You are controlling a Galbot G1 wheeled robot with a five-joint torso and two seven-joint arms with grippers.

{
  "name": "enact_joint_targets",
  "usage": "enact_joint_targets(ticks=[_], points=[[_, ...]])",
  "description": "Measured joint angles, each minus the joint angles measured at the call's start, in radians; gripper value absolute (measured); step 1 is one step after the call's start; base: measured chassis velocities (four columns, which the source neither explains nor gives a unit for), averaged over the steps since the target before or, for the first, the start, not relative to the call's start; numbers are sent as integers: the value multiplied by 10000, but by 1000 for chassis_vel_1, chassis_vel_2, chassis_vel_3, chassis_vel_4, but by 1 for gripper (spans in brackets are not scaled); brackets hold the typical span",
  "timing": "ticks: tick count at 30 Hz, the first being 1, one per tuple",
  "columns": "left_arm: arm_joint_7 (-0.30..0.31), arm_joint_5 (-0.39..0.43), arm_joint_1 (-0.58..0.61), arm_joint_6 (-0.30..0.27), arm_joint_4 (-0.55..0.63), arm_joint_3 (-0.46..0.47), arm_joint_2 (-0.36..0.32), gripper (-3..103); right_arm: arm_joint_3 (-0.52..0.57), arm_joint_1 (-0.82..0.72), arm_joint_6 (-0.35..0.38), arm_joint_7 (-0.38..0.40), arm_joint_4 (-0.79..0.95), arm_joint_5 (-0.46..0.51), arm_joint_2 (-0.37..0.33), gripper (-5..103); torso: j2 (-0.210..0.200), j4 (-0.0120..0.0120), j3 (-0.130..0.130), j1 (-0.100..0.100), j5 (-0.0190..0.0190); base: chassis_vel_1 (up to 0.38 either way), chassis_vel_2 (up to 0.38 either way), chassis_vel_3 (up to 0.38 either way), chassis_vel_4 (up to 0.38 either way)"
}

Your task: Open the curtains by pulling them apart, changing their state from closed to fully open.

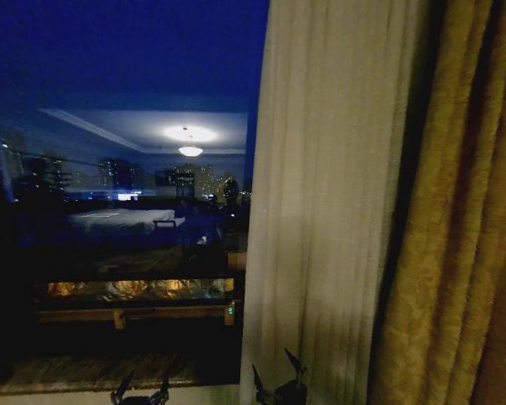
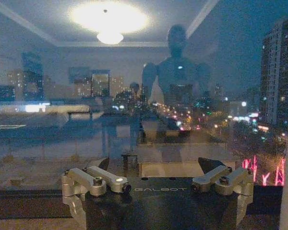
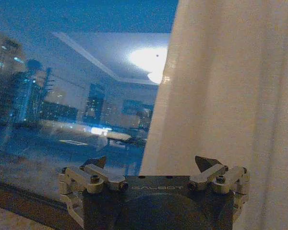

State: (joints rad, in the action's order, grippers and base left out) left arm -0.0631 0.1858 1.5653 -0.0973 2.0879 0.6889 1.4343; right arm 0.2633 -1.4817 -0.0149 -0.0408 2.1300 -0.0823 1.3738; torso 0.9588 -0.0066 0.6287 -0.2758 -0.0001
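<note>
The head view is dark; both grippers are cut off at its lower edge, so only their finger tips are visible there. The sheer cream-white curtain (image 1: 329,202) hangs in vertical pleats right of centre, its top and hem out of frame, with its left edge running down the middle of the window (image 1: 118,169). To its right hangs the golden-brown patterned drape (image 1: 455,219), also cut off top and bottom. The glass left of the curtain is uncovered and shows a night skyline overlaid with the reflection of a ceiling lamp (image 1: 190,150); the window sill (image 1: 84,371) below is hard to make out. The left gripper (image 2: 154,165) faces the bare glass, fingers (image 2: 98,164) spread wide apart, holding nothing. The right gripper (image 3: 153,163) is at the curtain's (image 3: 230,96) left edge, fingers (image 3: 206,163) likewise spread wide with nothing clamped; one finger lies in front of the fabric, and contact with it cannot be determined. In the left wrist view a pale strip at the frame's edge may be curtain fabric.
</note>
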Motion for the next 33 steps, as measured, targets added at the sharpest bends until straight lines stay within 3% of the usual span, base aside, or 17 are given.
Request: enact_joint_targets(ticks=[21,33], points=[[2,-6,-85,107,-172,6,-10,100,0,295,-304,77,-419,-184,5,100,0,1,0,-3,-2,-13,123,9,-113],[1,10,-138,60,-308,-1,-42,100,404,661,1259,1431,-351,327,2,100,1,-1,-2,3,-2,-13,22,12,-19]])
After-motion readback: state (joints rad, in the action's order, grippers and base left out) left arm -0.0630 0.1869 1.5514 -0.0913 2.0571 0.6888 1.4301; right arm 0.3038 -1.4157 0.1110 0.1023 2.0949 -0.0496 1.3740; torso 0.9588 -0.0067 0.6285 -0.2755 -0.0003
